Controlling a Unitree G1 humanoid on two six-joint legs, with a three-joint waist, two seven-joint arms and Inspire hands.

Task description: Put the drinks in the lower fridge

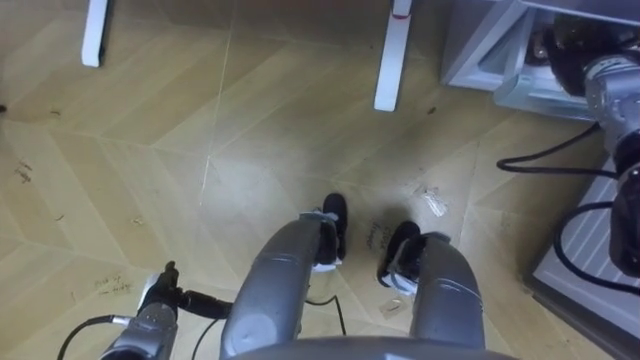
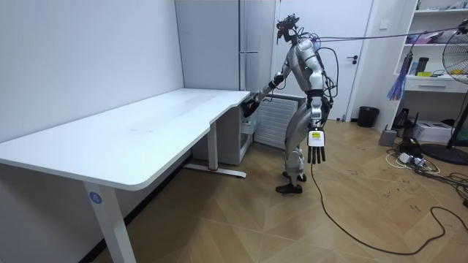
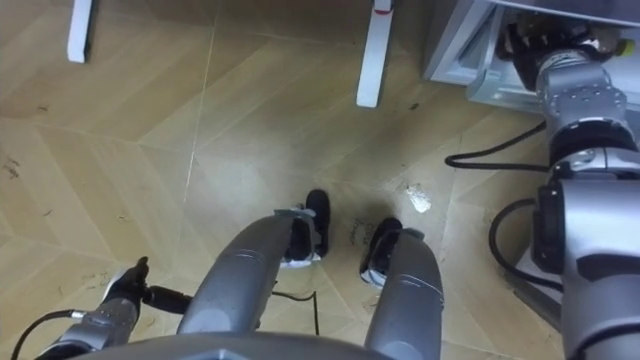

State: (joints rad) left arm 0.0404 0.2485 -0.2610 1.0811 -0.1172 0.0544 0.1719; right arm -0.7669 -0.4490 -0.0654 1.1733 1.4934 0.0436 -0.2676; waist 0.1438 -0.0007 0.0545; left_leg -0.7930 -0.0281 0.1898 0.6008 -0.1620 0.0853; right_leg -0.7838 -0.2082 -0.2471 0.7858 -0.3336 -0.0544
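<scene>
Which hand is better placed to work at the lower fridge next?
Right, most likely. The right hand is stretched out to the lower fridge, while the left hand hangs open at the robot's side, away from it.

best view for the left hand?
Room view: the left hand hangs at the robot's side, fingers straight, fully visible. Both eye views show it at lower left, foreshortened from above, fingers hard to read.

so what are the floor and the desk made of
The floor looks like wood or wood-look laminate: light planks with grain, laid in a chevron, faint sheen. The desk has a smooth matt white top, probably coated board; its legs look like white painted metal.
</scene>
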